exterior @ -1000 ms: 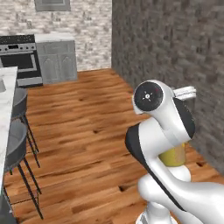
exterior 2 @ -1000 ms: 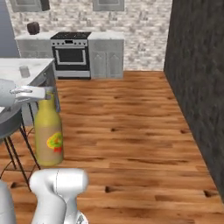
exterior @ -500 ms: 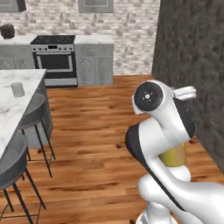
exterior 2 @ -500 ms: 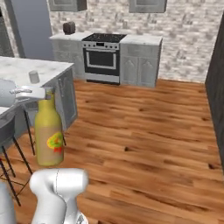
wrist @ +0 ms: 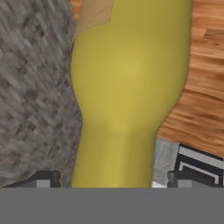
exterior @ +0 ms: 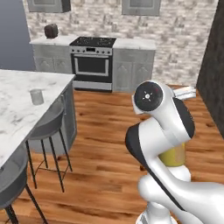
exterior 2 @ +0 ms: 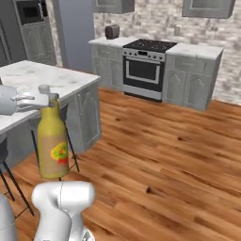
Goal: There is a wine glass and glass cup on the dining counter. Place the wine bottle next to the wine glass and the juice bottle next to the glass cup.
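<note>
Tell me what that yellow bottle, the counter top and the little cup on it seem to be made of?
The bottle looks like smooth, opaque yellow plastic, judging by its soft sheen, though coloured glass is possible. The counter top looks like polished white marble with grey veins. The cup seems greyish, translucent glass.

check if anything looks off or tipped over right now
Nothing stands out. The juice bottle hangs upright in the gripper, held at the neck, above the wood floor. The glass cup stands upright on the dining counter.
</note>
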